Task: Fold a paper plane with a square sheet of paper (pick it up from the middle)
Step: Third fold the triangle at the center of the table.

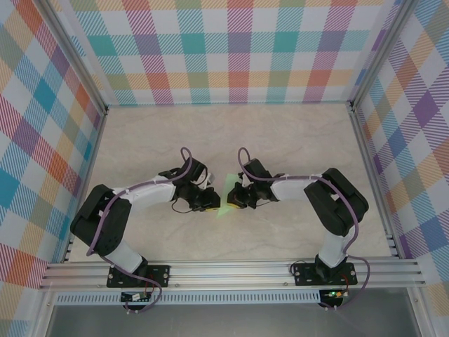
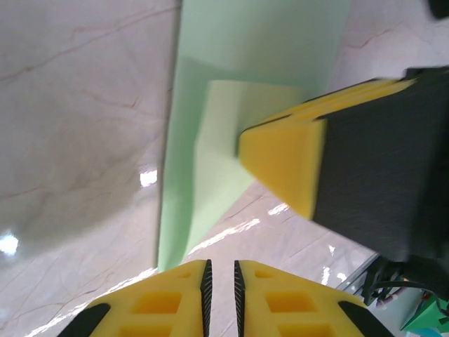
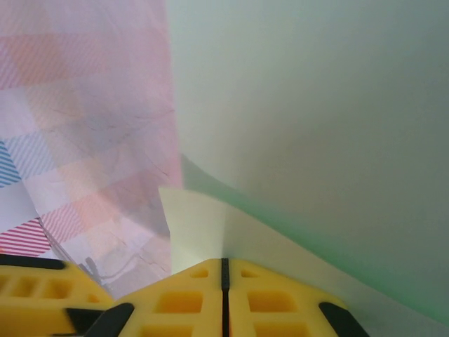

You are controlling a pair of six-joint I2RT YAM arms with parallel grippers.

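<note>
Lying beneath: a glossy marbled table [image 1: 295, 140]; the paper seems to be held clear of it, though contact at the near end cannot be ruled out
Paper, place: the paper [image 1: 226, 186] is found over the table's near middle, caught between the left gripper [image 1: 208, 199] and the right gripper [image 1: 236, 197]
Paper, handling: judged very light, thin and limp; it would be bent by its own weight, marked for good by any hard pinch, and slid easily on the shiny top; tearing is to be feared if it is pulled from both sides
Paper, hold: best taken at a doubled, folded edge near the middle, where it is judged stiffest; a single loose corner would be flopped over
Paper, heading: in the top view the long axis is laid near-to-far between the grippers; in the left wrist view a long strip is seen, narrowed to a corner close beside the left gripper; which end is to be the nose cannot be told
Right gripper [image 3: 224, 265]: closed on a folded flap of the paper, jaws pressed together
Left gripper [image 2: 221, 270]: drawn nearly together, a thin slit left, no paper seen in it
</note>
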